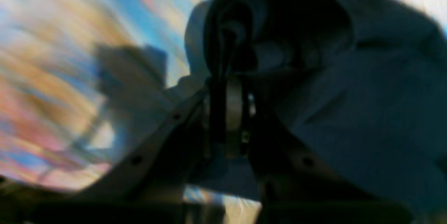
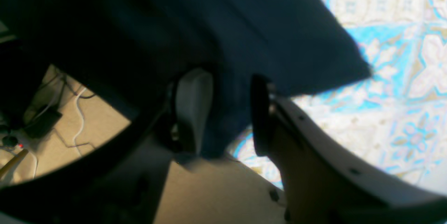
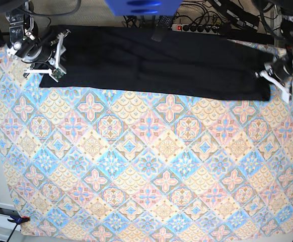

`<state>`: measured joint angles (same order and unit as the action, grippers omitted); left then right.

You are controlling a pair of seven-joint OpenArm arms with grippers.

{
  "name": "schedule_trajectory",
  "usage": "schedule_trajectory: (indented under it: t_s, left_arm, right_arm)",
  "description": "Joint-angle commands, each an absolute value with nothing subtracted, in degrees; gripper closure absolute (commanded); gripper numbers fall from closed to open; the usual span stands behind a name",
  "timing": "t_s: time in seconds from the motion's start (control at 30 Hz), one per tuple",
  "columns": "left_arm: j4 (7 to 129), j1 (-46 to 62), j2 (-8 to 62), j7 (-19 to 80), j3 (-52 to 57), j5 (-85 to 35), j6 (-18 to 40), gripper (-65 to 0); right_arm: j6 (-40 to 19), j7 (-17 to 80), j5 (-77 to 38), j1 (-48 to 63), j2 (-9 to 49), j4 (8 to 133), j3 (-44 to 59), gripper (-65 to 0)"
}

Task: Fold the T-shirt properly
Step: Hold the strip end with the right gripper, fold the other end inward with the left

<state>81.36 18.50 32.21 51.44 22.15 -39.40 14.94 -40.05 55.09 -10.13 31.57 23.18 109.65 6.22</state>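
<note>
The T-shirt (image 3: 156, 63) is seen spread in a long dark strip along the far edge of the patterned cloth (image 3: 146, 171) that covers the table; one end is reached by each arm. In the left wrist view the left gripper (image 1: 228, 87) is shown blurred, with its jaws pressed close together and dark cloth (image 1: 366, 105) bunched between and above them, so the T-shirt is pinched there; much more of the cloth is spread off to one side of the jaws. In the right wrist view the right gripper (image 2: 223, 112) is shown with its jaws about half apart; a fold of the T-shirt (image 2: 227, 105) is seen beyond the gap between the pale finger (image 2: 193, 101) and the dark finger (image 2: 260, 112), and it is not gripped by them; the rest of the cloth is draped above the jaws, and the patterned cloth is seen past them.
</note>
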Motion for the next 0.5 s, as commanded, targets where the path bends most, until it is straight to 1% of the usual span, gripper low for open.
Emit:
schedule_trajectory:
  t_s: [0.0,0.17,0.3,0.47]
  left_arm:
    - [82.15,18.07,33.27,51.12,23.60,-38.73,15.16,0.0]
    - [82.15,14.55,33.63,51.12,24.40,-35.03,15.16,0.0]
    - [83.03,13.14,33.63,51.65,24.40,-34.77,15.16,0.0]
    - [93.49,17.98,30.81,51.74,24.31,-34.59,15.16,0.0]
  right_arm:
    - [-40.00,54.46,-10.42,31.08,24.04,110.64,6.64,-22.1]
    - [-40.00,54.46,-10.42,30.73,24.04,110.55,6.64,-22.1]
    - [-40.00,54.37,-10.51,30.73,23.96,110.55,6.64,-22.1]
    - [-40.00,54.11,-10.51,30.73,23.96,110.55,6.81,-22.1]
